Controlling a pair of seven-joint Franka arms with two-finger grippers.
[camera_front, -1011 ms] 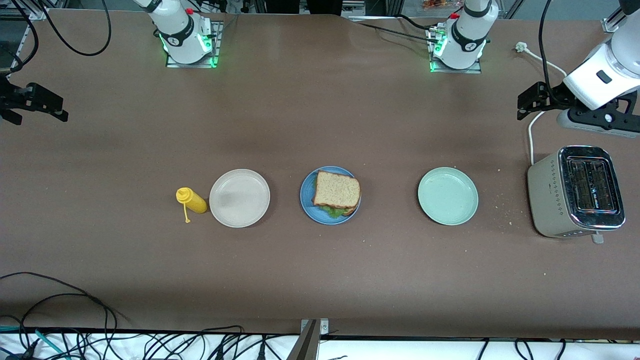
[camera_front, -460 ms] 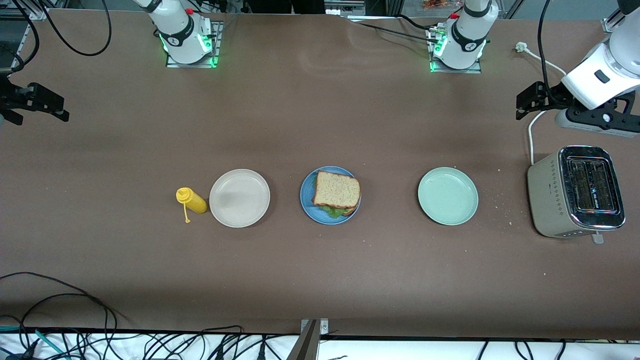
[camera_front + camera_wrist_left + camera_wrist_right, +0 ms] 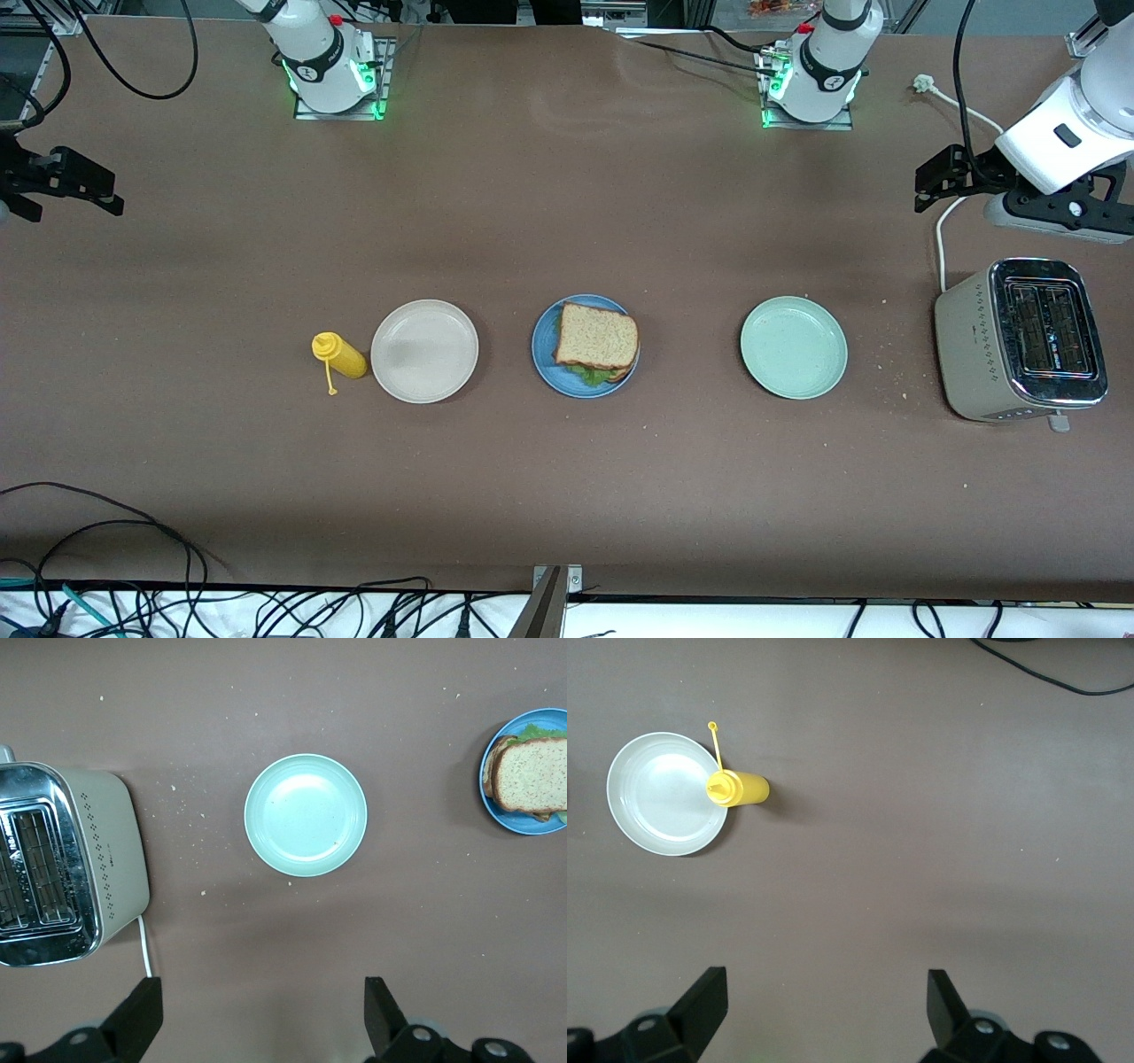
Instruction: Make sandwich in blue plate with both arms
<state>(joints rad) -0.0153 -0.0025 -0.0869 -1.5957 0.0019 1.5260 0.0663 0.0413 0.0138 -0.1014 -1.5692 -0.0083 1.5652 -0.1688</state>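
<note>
The sandwich (image 3: 598, 335) lies on the blue plate (image 3: 543, 359) in the middle of the table: a brown bread slice on top, with green lettuce showing at the edge nearer the front camera. The sandwich (image 3: 532, 773) and the blue plate (image 3: 523, 826) also show at the edge of the left wrist view. The left arm (image 3: 1063, 133) waits high over its end of the table, and the left gripper (image 3: 263, 1014) is open over bare tabletop. The right gripper (image 3: 826, 1010) is open too, high over the right arm's end, holding nothing.
A pale green plate (image 3: 794, 347) sits beside the blue plate toward the left arm's end, and a toaster (image 3: 1019, 341) with a white cord (image 3: 941, 248) stands past it. A beige plate (image 3: 424, 351) and a yellow squeeze bottle (image 3: 341, 356) lie toward the right arm's end.
Both grippers have shifted only very slightly and stay open. The sandwich, plates, bottle and toaster have not moved.
</note>
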